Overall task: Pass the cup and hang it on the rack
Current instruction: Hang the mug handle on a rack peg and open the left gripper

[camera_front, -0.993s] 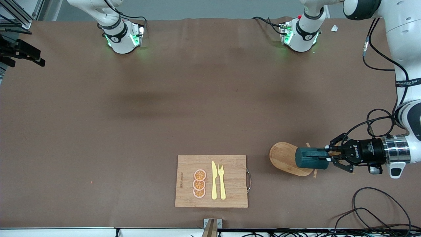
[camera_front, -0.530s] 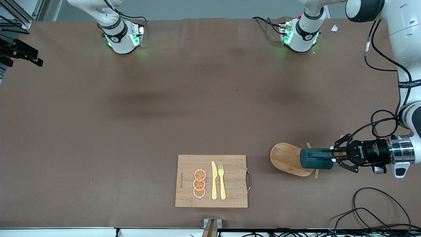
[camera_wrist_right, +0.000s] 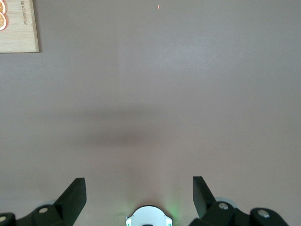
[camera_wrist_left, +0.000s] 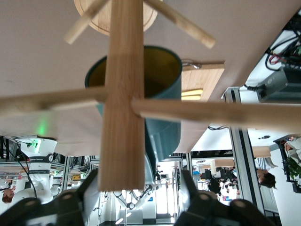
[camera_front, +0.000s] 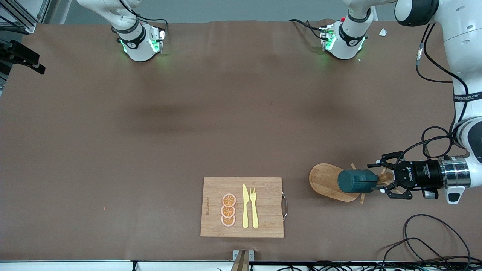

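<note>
Front view: left gripper (camera_front: 379,180) spread wide at the rack (camera_front: 329,181), fingers off the cup (camera_front: 356,181), which hangs on a peg so release looks done. Right gripper (camera_wrist_right: 139,195) spread too, waiting over bare table (camera_wrist_right: 188,84).

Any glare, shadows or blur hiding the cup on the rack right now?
Front view: even light, no glare; the cup and rack read sharply, with faint arm shadows on bare table. Left wrist view: the rack's post fills the frame and hides part of the cup's yellow inside; the room past the table edge is bright. Right wrist view: only a soft shadow on table.
</note>
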